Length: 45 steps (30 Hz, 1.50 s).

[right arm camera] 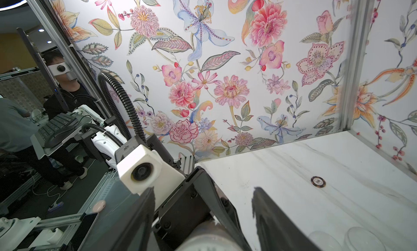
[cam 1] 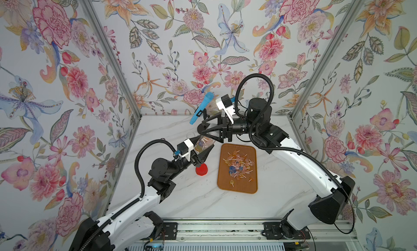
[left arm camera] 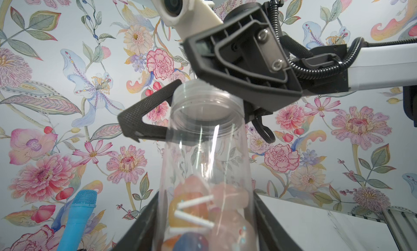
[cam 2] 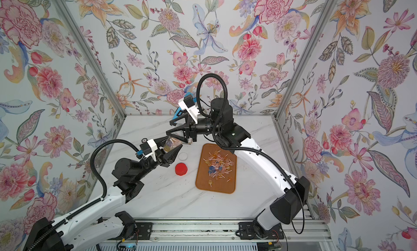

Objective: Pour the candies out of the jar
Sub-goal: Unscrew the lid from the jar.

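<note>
— Clear plastic jar (left arm camera: 203, 148), smooth and round, sits in the left pincer (cam 1: 204, 148), clamped about its body, near the brown tray (cam 1: 239, 189); some candies (left arm camera: 194, 207) lie in its base; most are heaped on the tray.

— Not pouring now, I'd judge; right pincer (cam 1: 202, 129) straddles the threaded mouth, jaws parted, contact unclear; next it needs the mouth tipped down over the tray.

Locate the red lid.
In both top views the red lid lies on the table, close by the left end effector, apart from the brown tray.
</note>
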{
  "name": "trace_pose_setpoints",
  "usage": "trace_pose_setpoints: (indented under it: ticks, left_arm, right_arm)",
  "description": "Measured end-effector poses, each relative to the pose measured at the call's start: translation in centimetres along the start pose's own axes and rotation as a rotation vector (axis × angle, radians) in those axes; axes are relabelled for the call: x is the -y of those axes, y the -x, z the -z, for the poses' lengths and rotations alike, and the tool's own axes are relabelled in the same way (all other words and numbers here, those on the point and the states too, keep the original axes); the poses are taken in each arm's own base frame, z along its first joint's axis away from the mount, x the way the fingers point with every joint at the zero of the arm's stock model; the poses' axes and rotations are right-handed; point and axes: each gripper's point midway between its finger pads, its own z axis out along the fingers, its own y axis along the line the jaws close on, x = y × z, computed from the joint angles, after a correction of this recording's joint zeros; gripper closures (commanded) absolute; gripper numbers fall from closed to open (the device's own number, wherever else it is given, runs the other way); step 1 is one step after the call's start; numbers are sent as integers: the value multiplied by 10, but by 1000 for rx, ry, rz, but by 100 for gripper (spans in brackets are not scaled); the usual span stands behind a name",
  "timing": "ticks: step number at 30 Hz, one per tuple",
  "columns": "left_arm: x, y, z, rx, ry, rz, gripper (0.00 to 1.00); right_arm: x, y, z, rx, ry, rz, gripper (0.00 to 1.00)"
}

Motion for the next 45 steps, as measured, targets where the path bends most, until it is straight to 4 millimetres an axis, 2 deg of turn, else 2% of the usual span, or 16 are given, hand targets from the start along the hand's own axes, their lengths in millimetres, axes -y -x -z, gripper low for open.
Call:
trace_pose_setpoints:
  ticks: [5, 7, 14, 18, 25, 34, 45]
  left_arm:
    - [0, -1, 0, -5, -2, -6, 100]
    - [1, -1, 1, -9, -5, -11, 100]
    - [2, 4, 3, -3, -2, -33, 100]
    - [1, 4, 4, -4, 3, -41, 100]
    - [-4, -2, 4, -27, 31, -44, 100]
    - [-8, -7, 4, -47, 55, -57, 100]
    - [-14, -12, 4, -65, 79, -54, 100]
  right_arm:
    - [2, 0, 2, 0, -23, -21, 4]
    - [3, 2, 3, 6, -43, -18, 0]
    - [0, 19, 21, 43, -148, 19, 0]
    - [5, 22, 29, 55, -213, 21, 0]
    - [16, 15, 31, 41, -270, -19, 8]
    - [26, -5, 29, 4, -292, -81, 19]
    - [26, -8, 27, -1, -290, -95, 45]
